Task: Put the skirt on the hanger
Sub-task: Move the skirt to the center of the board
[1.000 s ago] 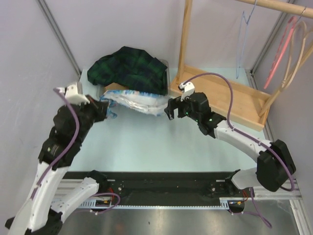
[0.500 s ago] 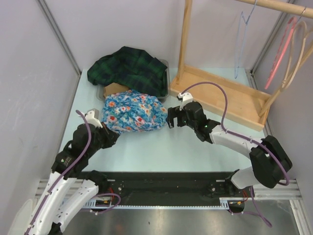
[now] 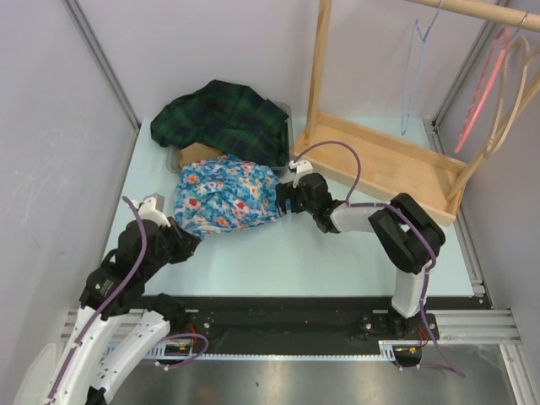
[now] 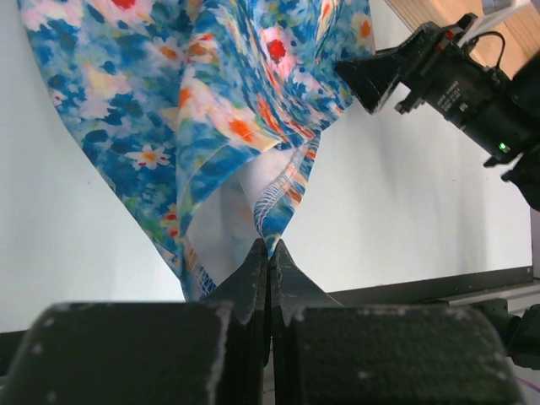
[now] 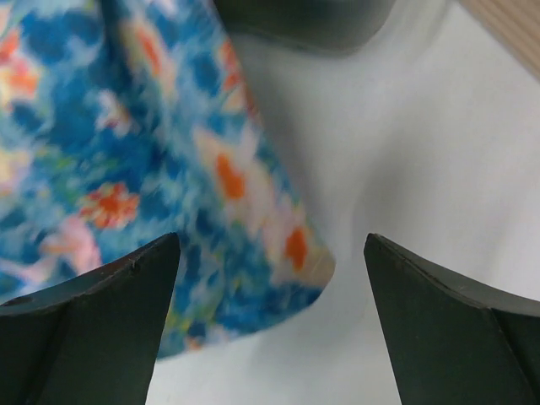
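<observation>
The skirt (image 3: 224, 198) is blue with orange and white flowers and lies crumpled on the pale table, left of centre. My left gripper (image 3: 190, 243) is shut on the skirt's near-left hem; the left wrist view shows the closed jaws (image 4: 269, 245) pinching a fold of the skirt (image 4: 211, 101). My right gripper (image 3: 281, 202) stands open at the skirt's right edge, low over the table. In the right wrist view the skirt's hem (image 5: 126, 152) reaches partway between the spread jaws (image 5: 272, 253). A thin blue hanger (image 3: 413, 76) hangs from the rail at the top right.
A dark green plaid garment (image 3: 228, 118) is heaped over a bin behind the skirt. The wooden rack's base (image 3: 388, 164) and upright post (image 3: 318, 67) stand at the back right. Pink (image 3: 485, 84) and tan hangers (image 3: 510, 93) hang at the far right.
My left arm has pulled back toward the near edge with the hem, laying the skirt down floral side up. The right gripper has come down at the skirt's right edge.
</observation>
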Action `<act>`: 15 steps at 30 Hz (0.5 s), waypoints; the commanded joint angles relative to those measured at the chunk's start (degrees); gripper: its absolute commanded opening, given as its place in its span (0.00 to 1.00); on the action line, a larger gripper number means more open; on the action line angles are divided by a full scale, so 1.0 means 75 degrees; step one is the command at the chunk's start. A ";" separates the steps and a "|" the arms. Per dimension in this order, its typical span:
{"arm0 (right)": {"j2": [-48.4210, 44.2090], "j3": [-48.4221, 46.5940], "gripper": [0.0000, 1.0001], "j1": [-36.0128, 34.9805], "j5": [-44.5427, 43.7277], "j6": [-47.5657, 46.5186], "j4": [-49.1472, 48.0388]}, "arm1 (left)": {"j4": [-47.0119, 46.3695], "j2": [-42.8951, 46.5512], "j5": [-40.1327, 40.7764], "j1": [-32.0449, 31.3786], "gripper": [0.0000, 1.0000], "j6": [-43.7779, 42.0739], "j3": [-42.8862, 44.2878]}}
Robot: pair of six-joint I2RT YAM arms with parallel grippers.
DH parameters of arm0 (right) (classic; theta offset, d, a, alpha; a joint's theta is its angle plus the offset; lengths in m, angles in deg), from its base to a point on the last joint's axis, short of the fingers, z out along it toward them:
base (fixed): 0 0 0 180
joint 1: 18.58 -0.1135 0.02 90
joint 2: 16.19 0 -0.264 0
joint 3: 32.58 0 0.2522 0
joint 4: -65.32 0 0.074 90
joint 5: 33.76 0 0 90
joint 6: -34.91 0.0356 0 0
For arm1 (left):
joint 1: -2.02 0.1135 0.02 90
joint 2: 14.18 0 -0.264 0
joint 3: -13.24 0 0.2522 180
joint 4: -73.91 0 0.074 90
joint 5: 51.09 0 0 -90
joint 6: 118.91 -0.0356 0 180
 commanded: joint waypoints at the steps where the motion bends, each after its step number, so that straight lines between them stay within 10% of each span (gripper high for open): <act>1: 0.0738 -0.0865 0.97 0.0524 0.0569 0.0142 -0.1210 | 0.0367 -0.0062 0.0218 -0.0028 0.00 0.0119 0.0585; 4: 0.1092 -0.1205 0.93 0.0923 0.1913 0.0330 -0.1269 | 0.0507 -0.0085 0.0265 -0.0028 0.00 0.0178 0.0644; 8: 0.1210 -0.1393 0.47 0.1181 0.3417 0.0390 -0.1070 | 0.0520 -0.0062 0.0359 -0.0028 0.00 0.0213 0.0633; 15: 0.0848 -0.1545 0.00 0.1193 0.5013 0.0284 0.0275 | 0.0332 -0.0062 0.0196 -0.0028 0.00 0.0096 0.0469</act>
